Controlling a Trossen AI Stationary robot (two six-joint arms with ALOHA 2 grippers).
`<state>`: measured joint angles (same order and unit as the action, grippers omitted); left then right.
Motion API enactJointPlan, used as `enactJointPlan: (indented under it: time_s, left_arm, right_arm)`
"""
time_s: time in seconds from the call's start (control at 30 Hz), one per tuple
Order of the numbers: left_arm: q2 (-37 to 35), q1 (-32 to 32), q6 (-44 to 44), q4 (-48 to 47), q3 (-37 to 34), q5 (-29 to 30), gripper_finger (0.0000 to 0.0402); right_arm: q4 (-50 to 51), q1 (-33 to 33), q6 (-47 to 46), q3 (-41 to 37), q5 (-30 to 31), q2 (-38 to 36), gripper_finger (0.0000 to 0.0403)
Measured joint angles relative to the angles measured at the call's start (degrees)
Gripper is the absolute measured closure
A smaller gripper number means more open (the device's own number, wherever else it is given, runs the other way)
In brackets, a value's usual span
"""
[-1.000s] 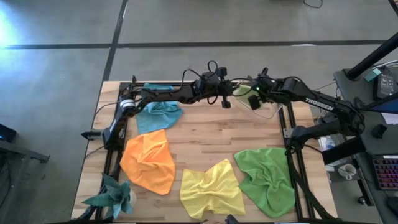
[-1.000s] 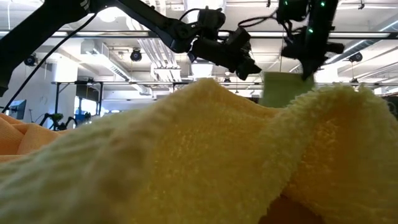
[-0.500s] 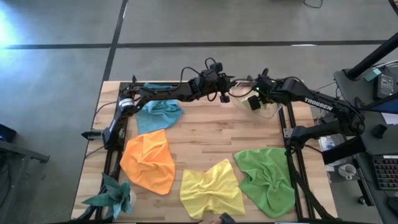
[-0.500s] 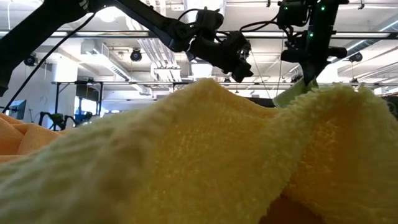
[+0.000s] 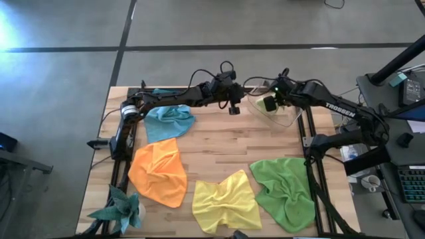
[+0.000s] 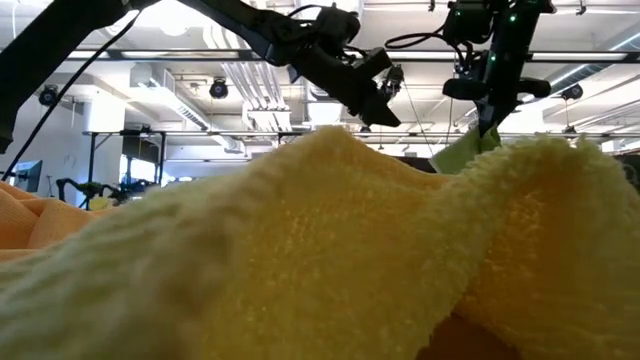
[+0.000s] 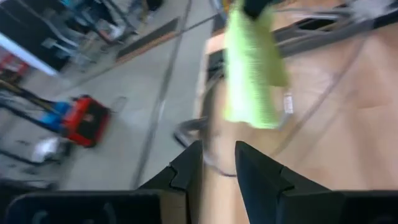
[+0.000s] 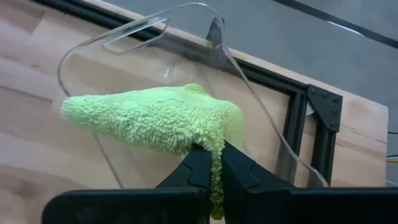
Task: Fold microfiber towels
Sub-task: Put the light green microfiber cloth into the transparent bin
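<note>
The right pincer (image 8: 214,174) pinches the folded lime green towel (image 8: 161,121) and holds it over a clear bin (image 8: 186,37) at the back of the surface (image 5: 226,143). The left pincer (image 7: 217,165) is spread a little, holding nothing, near the towel.

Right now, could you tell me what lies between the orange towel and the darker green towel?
In the high view, the yellow towel lies between the orange towel and the darker green towel.

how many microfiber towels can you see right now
5: blue towel at the table's far left, orange towel below it, yellow towel near front centre, darker green towel front right, lime green towel pinched in the right gripper. More could be hidden.
</note>
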<state>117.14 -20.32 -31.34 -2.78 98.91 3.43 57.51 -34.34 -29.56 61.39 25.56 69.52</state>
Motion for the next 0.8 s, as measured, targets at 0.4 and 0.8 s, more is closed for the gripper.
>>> enactJointPlan:
  time_s: [0.4,0.8]
  left_arm:
    - [0.85,-0.68,2.49,1.46,-0.25,-10.84,0.0323]
    - [-0.68,-1.95,7.47,-3.42,-0.61,-10.46,0.0323]
  right_arm:
    - [-0.98,-1.7,1.07,0.18,-0.14,0.11,0.0394]
    - [-1.17,-1.73,2.97,0.2,-0.48,0.11,0.0394]
